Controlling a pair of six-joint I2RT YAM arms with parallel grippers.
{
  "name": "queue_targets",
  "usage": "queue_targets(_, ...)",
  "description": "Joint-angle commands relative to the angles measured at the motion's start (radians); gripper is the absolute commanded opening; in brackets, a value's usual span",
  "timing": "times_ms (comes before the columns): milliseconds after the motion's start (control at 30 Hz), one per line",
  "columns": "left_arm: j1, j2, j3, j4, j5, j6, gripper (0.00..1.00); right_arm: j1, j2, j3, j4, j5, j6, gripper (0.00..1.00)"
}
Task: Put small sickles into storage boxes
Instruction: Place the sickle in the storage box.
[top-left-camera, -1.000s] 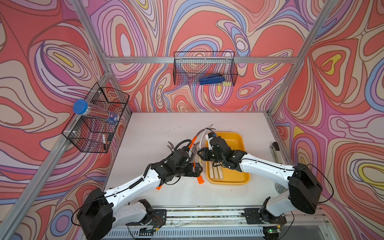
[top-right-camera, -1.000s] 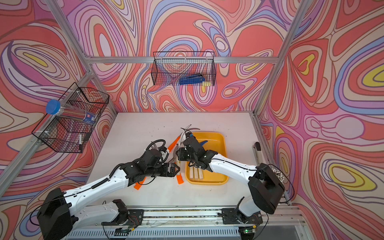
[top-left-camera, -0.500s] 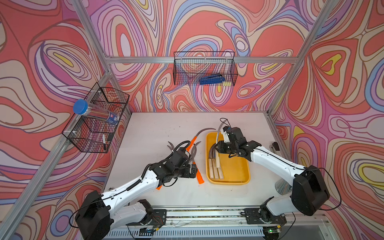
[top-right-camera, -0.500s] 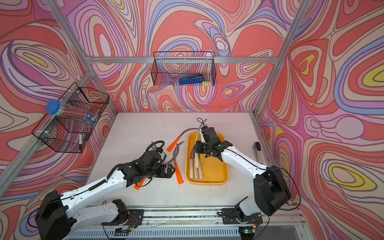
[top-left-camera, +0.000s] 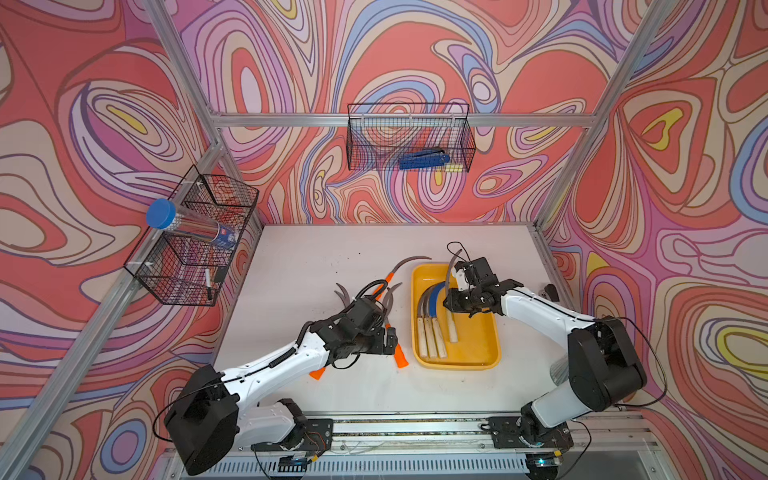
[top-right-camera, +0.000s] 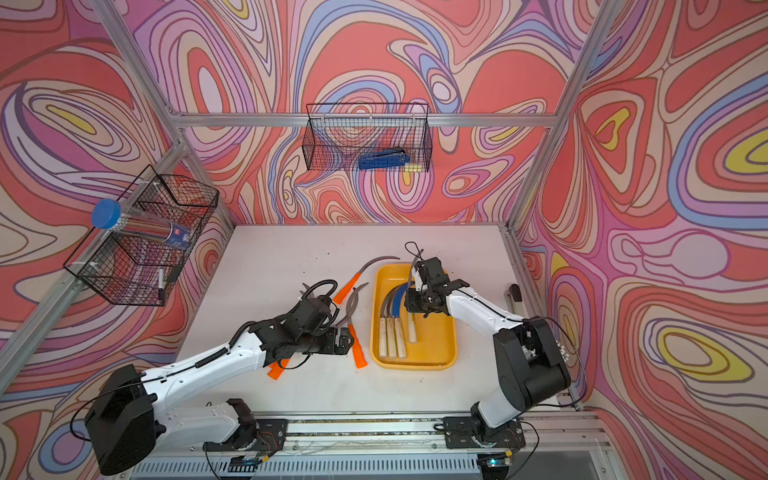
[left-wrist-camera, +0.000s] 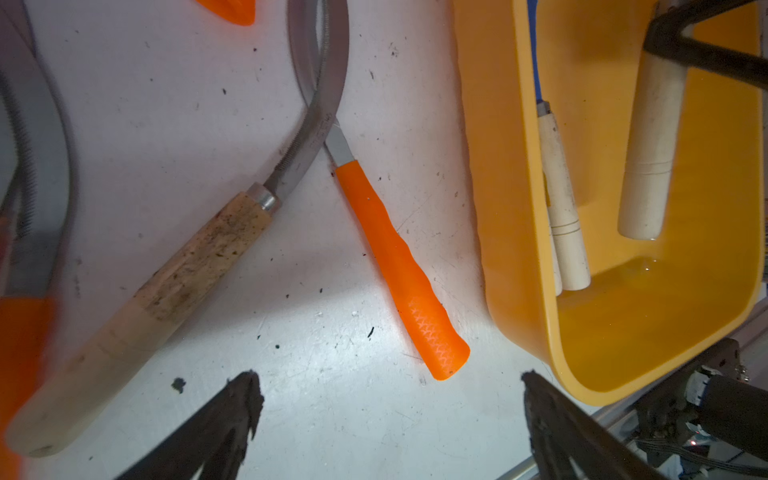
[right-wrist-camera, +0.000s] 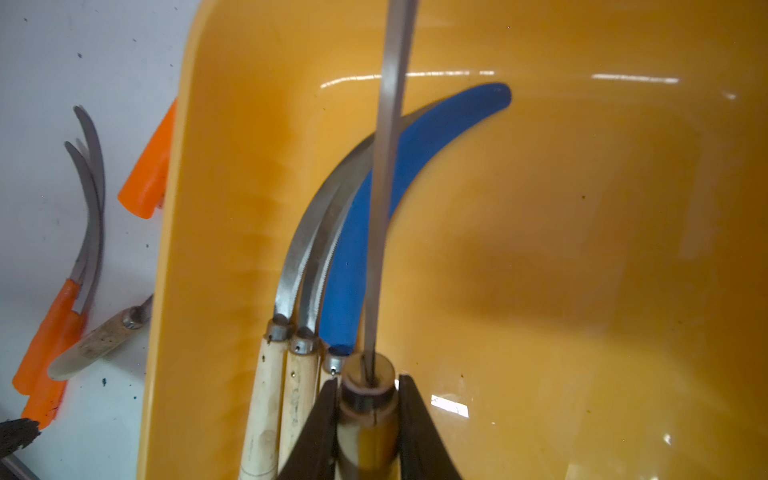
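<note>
Right wrist view: right claw (right-wrist-camera: 367, 380) pinches a wooden sickle (right-wrist-camera: 386, 166) inside the yellow tray (right-wrist-camera: 582, 208) to lay it down; left claw (left-wrist-camera: 388, 386) hangs open.

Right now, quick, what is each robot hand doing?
Left hand: open, holding nothing.
Right hand: closed, holding a pale wooden-handled sickle with a curved grey blade.
</note>
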Motion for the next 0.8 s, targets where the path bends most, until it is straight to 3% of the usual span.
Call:
queue_targets(0,0.004,0.028,0.025,0.054,0.055,0.009,1.0,-0.005,0.023,-0.017,0.014,-0.019,-0.019,0.0)
queue_targets(233,0.004,0.048,0.02,0.099,0.103,0.018,1.0,-0.005,0.074,-0.032,0.043,-0.065,-0.018,0.0)
queue_targets(500,0.004,0.052,0.02,0.107,0.111,0.027,1.0,-0.006,0.145,-0.025,0.076,-0.11,-0.002,0.08)
queue_targets(767,0.004,0.031,0.029,0.061,0.065,0.05,1.0,-0.005,0.161,-0.012,0.061,-0.076,0.006,0.33)
